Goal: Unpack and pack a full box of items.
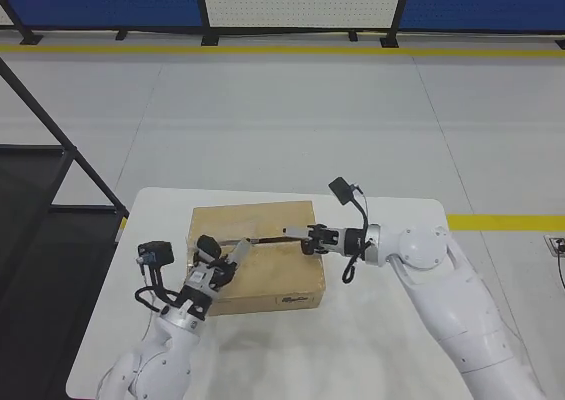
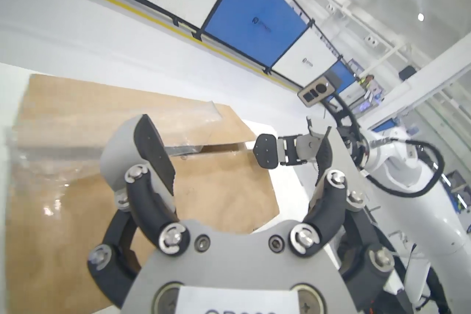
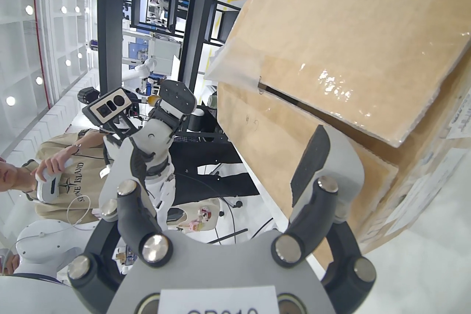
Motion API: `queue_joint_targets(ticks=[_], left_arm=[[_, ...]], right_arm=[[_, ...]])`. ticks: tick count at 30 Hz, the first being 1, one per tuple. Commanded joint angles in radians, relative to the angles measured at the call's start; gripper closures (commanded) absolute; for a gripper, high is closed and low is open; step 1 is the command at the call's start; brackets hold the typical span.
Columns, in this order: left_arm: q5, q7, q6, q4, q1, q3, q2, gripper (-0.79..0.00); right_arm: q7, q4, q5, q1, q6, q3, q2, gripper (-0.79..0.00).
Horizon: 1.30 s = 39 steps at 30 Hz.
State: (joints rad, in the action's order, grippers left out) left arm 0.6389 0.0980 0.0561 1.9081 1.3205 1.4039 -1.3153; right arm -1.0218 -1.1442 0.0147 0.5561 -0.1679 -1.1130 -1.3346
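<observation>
Cardboard box lies lengthwise across the white table, taped seam running left-right; left gripper and right gripper, both spread, sit near the seam's opposite ends.

White bench, one box
The cardboard box sits flat toward the far edge, a narrow gap between its top flaps

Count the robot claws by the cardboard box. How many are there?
2. The grey-and-black left claw is open above the left part of the brown cardboard box. The right claw is open at the box's right end, beside the seam between its top flaps. None seem hidden.
</observation>
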Motion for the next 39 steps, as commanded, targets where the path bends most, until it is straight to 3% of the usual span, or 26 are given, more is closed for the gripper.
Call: queue_joint_targets(ticks=[1, 8, 11, 17, 25, 33, 39], left_arm=[[-0.067, -0.055, -0.016, 0.009, 0.029, 0.060, 0.000, -0.785], [-0.229, -0.153, -0.078, -0.013, 0.078, 0.218, 0.000, -0.785], [-0.270, -0.171, -0.094, -0.033, 0.082, 0.245, -0.002, -0.785], [-0.315, -0.205, -0.106, -0.059, 0.084, 0.249, -0.007, -0.785], [-0.339, -0.213, -0.098, -0.072, 0.081, 0.257, -0.010, -0.785], [-0.355, -0.200, -0.081, -0.078, 0.086, 0.283, -0.009, -0.785], [-0.354, -0.179, -0.073, -0.087, 0.083, 0.288, -0.008, -0.785]], right_arm=[[0.010, -0.021, -0.008, 0.005, -0.019, 0.005, 0.001, -0.785], [0.011, -0.136, -0.039, 0.024, -0.068, 0.070, -0.006, -0.785], [0.011, -0.159, -0.036, 0.018, -0.031, 0.106, -0.013, -0.785], [0.099, -0.137, -0.039, -0.022, 0.030, 0.219, -0.049, -0.785], [0.232, -0.006, 0.032, -0.096, 0.070, 0.334, -0.114, -0.785], [0.297, 0.092, 0.027, -0.162, 0.065, 0.408, -0.166, -0.785], [0.320, 0.095, 0.021, -0.174, 0.049, 0.404, -0.180, -0.785]])
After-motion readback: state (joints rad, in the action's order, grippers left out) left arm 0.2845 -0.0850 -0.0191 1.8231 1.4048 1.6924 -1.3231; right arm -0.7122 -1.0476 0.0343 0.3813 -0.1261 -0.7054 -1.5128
